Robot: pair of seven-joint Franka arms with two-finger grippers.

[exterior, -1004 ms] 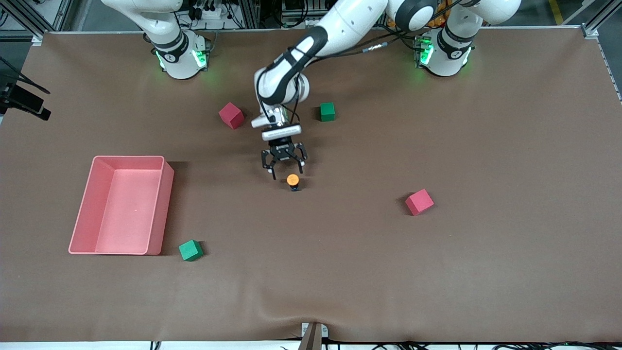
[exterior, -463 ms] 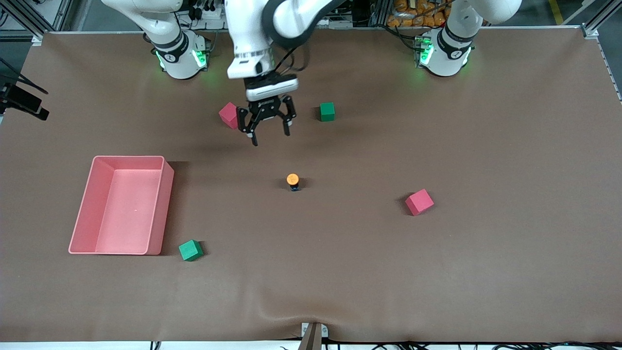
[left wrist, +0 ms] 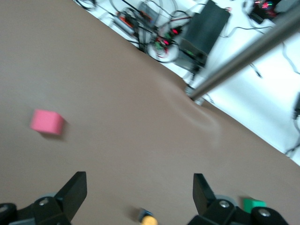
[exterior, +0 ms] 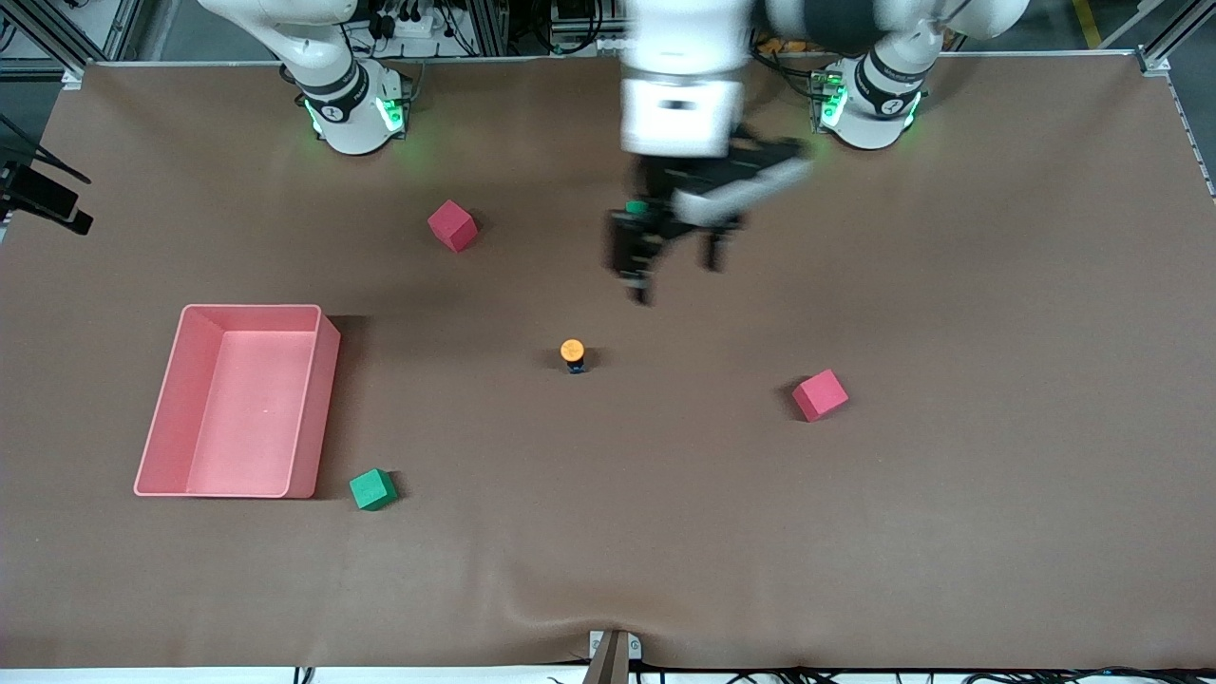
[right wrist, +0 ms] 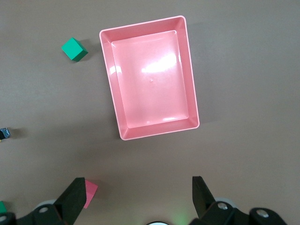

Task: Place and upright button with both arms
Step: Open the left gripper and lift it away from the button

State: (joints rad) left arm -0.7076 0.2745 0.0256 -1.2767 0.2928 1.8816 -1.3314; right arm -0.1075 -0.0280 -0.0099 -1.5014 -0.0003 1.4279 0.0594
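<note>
One button stands upright, cap up. Left gripper hangs above, toward its base, jaws apart, empty. Right gripper waits, jaws apart. Avoid bumping button.

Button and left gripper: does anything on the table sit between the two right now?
Nothing visible does. The button stands upright and alone on bare cloth, orange cap up. The left gripper hangs open above the table near a green cube. The right gripper, open, waits clear of the pink tray.
</note>
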